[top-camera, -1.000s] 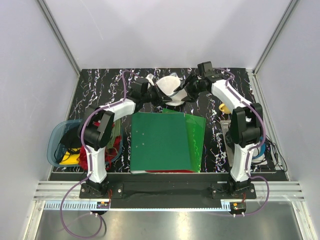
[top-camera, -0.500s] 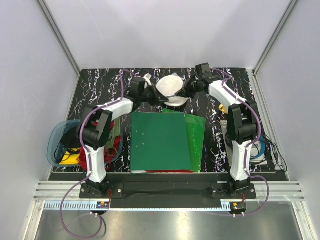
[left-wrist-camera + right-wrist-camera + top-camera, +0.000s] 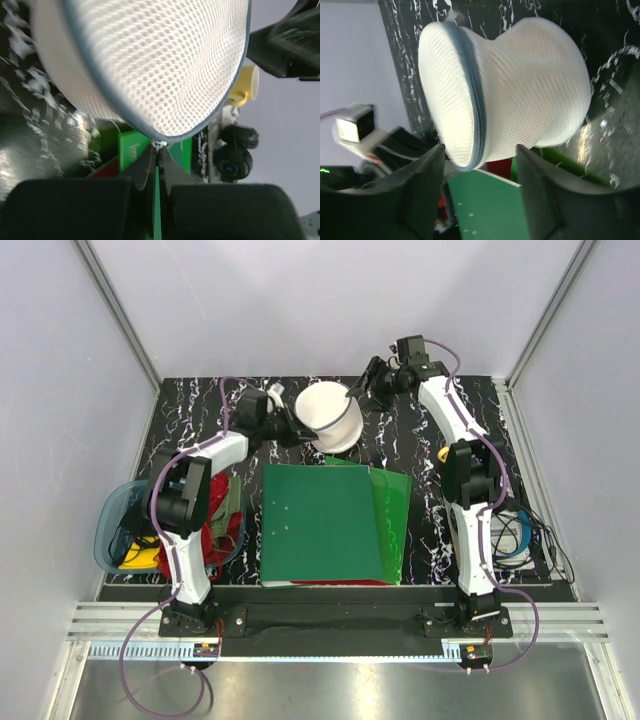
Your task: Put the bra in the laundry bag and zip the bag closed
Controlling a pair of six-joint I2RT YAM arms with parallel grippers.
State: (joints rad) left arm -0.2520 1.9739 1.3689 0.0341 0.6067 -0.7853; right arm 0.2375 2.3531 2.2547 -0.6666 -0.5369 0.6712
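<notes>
Laundry bag (image 3: 327,416) rim in left fingers (image 3: 144,168); right fingers (image 3: 412,202) near (spread).

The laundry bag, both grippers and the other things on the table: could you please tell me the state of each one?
laundry bag, puffed into a dome, zip looks closed where visible.
left gripper, shut on a small white tab at the laundry bag's rim.
right gripper, open, holding nothing.
green folder, closed, lying flat.
blue tub, lidless, with things inside.
red cloth, crumpled inside the blue tub.
</notes>
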